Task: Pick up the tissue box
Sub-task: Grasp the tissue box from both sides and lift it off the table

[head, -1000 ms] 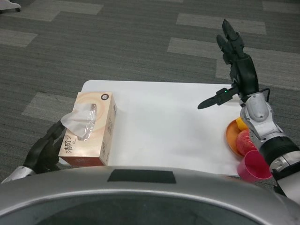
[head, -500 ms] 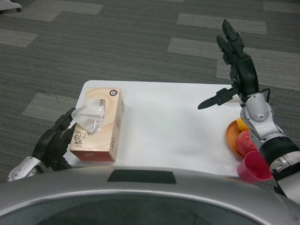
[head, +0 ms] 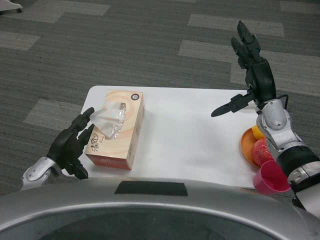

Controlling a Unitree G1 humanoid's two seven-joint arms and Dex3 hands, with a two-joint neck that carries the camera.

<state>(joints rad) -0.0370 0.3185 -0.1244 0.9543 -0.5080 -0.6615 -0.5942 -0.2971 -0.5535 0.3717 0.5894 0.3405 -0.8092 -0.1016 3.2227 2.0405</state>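
1. The tissue box (head: 116, 129) lies near the left edge of the surface (head: 185, 140), its long axis running from near edge to far edge.
2. The left hand (head: 72, 145) is just beside its left side, fingers spread; I cannot tell if they touch.
3. The right hand (head: 250, 70) hangs well apart, over the right edge, fingers spread, holding nothing.

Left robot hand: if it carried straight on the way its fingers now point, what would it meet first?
The left robot hand points up and right at the tissue box, so the box's near left side comes first; it seems already against it.
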